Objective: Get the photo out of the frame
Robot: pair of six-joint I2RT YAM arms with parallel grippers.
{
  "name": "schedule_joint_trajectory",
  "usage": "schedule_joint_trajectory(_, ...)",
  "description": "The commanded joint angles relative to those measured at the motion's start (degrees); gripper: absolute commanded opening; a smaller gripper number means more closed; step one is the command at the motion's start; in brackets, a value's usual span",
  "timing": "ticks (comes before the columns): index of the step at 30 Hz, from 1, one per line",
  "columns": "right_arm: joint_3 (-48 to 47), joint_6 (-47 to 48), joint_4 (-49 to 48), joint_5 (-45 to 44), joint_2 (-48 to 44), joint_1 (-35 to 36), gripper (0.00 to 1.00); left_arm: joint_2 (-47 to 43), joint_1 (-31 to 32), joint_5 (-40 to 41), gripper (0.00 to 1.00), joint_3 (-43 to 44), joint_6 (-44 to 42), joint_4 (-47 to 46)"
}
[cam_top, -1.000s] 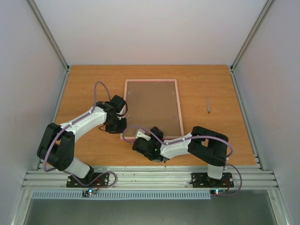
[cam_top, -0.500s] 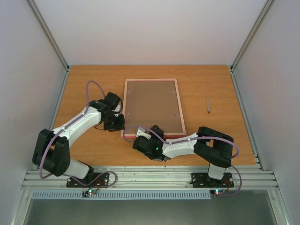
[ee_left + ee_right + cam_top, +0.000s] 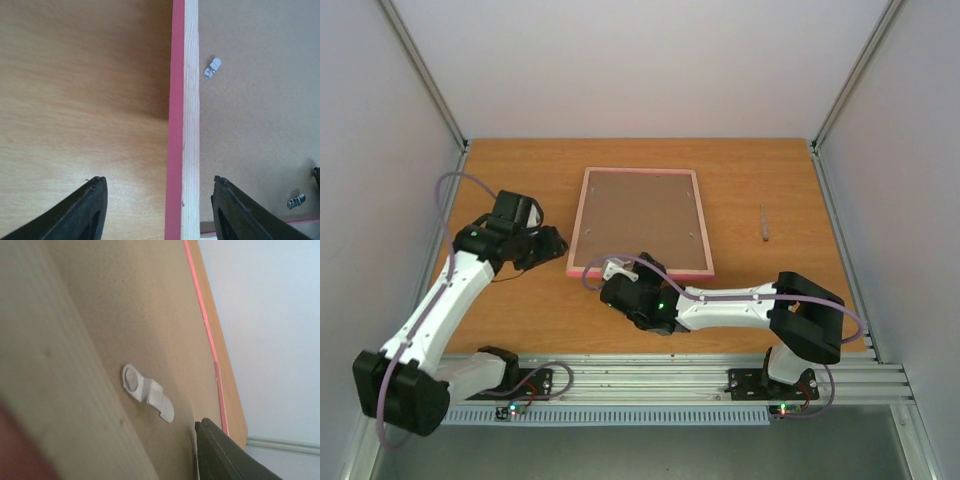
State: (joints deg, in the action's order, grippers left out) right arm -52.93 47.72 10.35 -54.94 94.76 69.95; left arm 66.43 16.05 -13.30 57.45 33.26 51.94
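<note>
Frame point(image 3: 577, 222) face-down, backing board point(image 3: 640, 218) seated, photo unseen. Left gripper point(image 3: 158, 178) spread astride frame's left edge; right gripper point(image 3: 618, 275) at frame's near edge by clip point(image 3: 147, 391), closure unreadable. Removal all ahead.

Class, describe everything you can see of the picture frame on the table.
The rectangular frame is face down, its near edge tilted up off the wooden table, brown fibreboard back up, with a pale wood rim and bright pink sides. Small metal clips sit on the back near the rim. The right gripper is at its near edge; the open left gripper is lined up with its left edge.
</note>
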Motion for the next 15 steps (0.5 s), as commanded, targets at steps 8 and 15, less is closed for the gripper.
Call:
schedule_joint_trajectory(8,-7.1,-3.9,-7.6,4.8,-7.7,-2.2,0.01,-12.3,-0.9,11.4,0.64,1.4,1.6,2.2)
schedule_joint_trajectory(15,-3.9,-14.7,-10.0,10.7,-12.2,-4.0,0.01,-16.7,-0.9,13.1,0.64,-0.4,3.2,3.1)
